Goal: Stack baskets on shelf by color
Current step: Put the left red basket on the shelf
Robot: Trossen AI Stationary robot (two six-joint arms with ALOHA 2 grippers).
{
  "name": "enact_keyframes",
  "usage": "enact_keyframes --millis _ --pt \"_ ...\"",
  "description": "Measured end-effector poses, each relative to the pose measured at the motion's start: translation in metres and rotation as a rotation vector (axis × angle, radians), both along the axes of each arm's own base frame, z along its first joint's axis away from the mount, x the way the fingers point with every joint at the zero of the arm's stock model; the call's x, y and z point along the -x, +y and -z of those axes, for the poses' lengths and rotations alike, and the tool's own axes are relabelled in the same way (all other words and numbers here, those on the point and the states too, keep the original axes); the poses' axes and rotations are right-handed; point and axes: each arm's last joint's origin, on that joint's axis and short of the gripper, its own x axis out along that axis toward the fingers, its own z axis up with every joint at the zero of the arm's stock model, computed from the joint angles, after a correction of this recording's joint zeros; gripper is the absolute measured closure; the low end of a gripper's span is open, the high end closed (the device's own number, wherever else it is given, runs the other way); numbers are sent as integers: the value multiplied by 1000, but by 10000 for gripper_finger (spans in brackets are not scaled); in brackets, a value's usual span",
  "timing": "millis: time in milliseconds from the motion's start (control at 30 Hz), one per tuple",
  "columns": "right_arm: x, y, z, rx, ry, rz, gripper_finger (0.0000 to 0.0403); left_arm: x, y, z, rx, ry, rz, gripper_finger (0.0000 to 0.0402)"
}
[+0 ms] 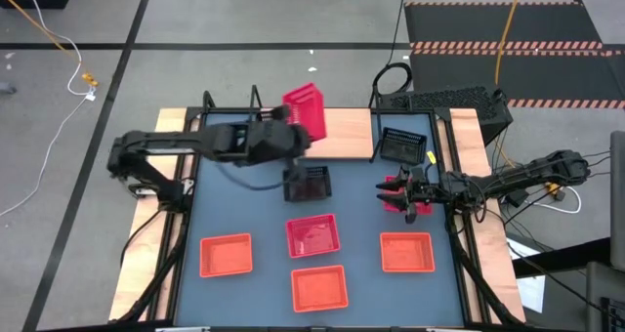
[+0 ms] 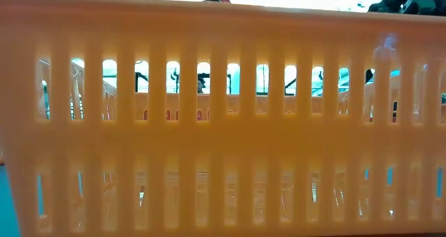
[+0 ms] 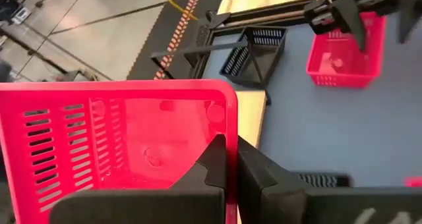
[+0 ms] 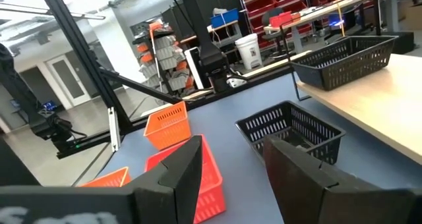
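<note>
Left gripper (image 1: 296, 137) is above the shelf (image 1: 342, 135), w/ its fingers (image 3: 214, 161) closed tight on the rim of a pink-red basket (image 1: 305, 108), which it holds tilted up over the wooden plank. Right gripper (image 1: 398, 193) is low at the right side of the table (image 1: 361, 220), over a second pink-red basket (image 3: 345, 53); its jaws stand partly open and hold nothing. One black basket (image 1: 403, 145) sits on the table just right of the shelf, another black basket (image 1: 308, 184) lies on the table just in front of the shelf. A third pink-red basket (image 1: 312, 234) is at table centre. Three orange baskets are nearer the front: left (image 1: 226, 255), middle (image 1: 319, 287), right (image 1: 406, 252). The low view is filled by the orange mesh wall (image 2: 223, 125) of one basket.
</note>
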Motion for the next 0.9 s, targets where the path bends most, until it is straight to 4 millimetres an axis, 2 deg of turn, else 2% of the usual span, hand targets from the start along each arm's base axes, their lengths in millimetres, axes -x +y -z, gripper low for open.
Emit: enact_keyframes --millis 167,400,600,900 --pt "0 0 1 4 15 0 248 -32 32 37 2 83 -15 396" --pt "0 0 5 6 52 -1 248 -53 77 89 17 253 -59 394" --pt "0 0 5 25 55 -1 248 -61 93 115 51 321 -55 393" --pt "0 0 5 26 55 0 248 -67 101 140 166 334 -91 395"
